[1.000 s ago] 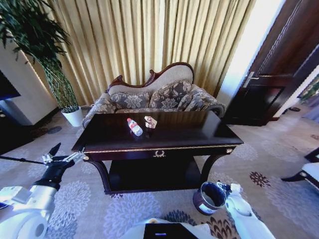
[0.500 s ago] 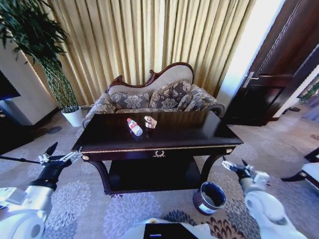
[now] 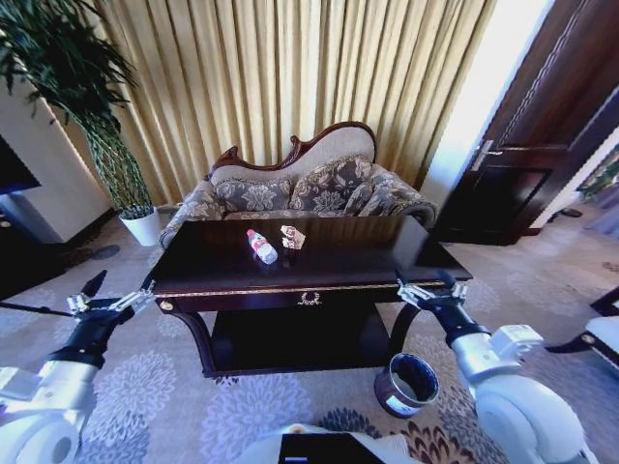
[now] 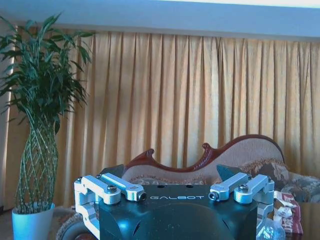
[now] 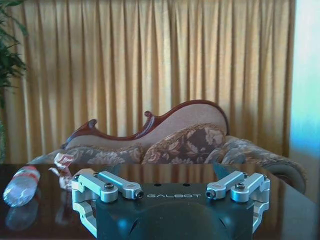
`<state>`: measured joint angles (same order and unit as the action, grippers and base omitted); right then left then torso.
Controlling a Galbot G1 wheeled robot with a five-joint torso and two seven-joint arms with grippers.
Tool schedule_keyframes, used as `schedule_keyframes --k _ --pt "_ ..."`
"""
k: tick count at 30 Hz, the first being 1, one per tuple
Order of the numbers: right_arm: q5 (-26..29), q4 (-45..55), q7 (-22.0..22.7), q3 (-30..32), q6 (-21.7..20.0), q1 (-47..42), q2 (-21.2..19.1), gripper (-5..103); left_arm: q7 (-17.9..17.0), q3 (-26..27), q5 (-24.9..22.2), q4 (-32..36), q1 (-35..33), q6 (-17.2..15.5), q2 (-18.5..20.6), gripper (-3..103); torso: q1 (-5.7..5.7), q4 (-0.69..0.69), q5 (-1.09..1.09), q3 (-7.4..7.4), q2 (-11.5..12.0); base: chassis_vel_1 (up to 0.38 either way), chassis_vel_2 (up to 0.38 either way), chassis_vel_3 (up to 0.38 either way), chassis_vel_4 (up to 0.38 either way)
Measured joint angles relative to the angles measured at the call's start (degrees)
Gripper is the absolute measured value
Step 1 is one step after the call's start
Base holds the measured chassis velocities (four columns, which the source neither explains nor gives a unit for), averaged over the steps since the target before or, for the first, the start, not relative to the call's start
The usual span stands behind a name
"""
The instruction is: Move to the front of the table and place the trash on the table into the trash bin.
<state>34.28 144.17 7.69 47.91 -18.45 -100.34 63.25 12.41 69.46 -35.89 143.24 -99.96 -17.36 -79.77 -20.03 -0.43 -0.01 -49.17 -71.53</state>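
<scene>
Trash bin [image 3: 406, 384] stands on the carpet nearest the robot, just before the table's [image 3: 368, 259] front right leg, its mouth open upward. Both claws hover at the table's front corners: the left claw [image 3: 107, 302] just off the front left corner, fingers spread wide and gripping nothing; the right claw [image 3: 430, 291] against the front right corner, fingers likewise parted and empty. On the tabletop, toward the back and left of centre, lies the clear bottle [image 3: 260, 246] with its red cap pointing away, and just to its right sits the pinkish-white wrapper wad [image 3: 292, 236]. Behind the table stands the floral sofa [image 3: 300, 188], with the gold curtain [image 3: 290, 77] farthest back.
</scene>
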Motion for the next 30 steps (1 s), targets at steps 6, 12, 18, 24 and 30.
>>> schedule_keyframes --k 6,12,18,24,30 --pt "0.92 -0.36 -0.15 -0.2 -0.31 0.73 -0.93 100 -0.1 -0.12 0.07 0.0 0.16 -0.73 0.2 100 0.0 0.0 0.0 0.0 0.0 0.0 0.0 0.0 0.0" --pt "1.87 -0.69 -0.12 -0.36 -0.31 1.25 -0.98 100 -0.11 -0.22 0.18 0.0 0.16 -0.82 -0.13 100 0.01 0.0 0.0 0.0 0.0 0.0 0.0 0.0 0.0" --pt "1.87 -0.95 -0.09 -0.5 -0.24 1.4 -0.96 100 -0.15 0.05 0.23 0.0 -0.04 -0.82 -0.4 100 0.01 0.0 0.0 0.0 0.0 -0.099 0.088 0.078 -0.089" --pt "1.85 -1.06 -0.06 -0.67 -0.19 1.47 -0.97 100 -0.15 -0.07 0.39 0.0 -0.14 -0.81 -0.85 100 -0.02 0.0 0.0 -0.01 0.01 -0.169 0.163 0.161 -0.157" --pt "1.83 -1.13 -0.03 -1.13 0.0 1.62 -1.12 100 -0.16 0.01 0.42 0.0 -0.14 -0.81 -0.84 100 -0.02 0.0 0.0 -0.01 0.02 -0.147 0.157 0.156 -0.159"
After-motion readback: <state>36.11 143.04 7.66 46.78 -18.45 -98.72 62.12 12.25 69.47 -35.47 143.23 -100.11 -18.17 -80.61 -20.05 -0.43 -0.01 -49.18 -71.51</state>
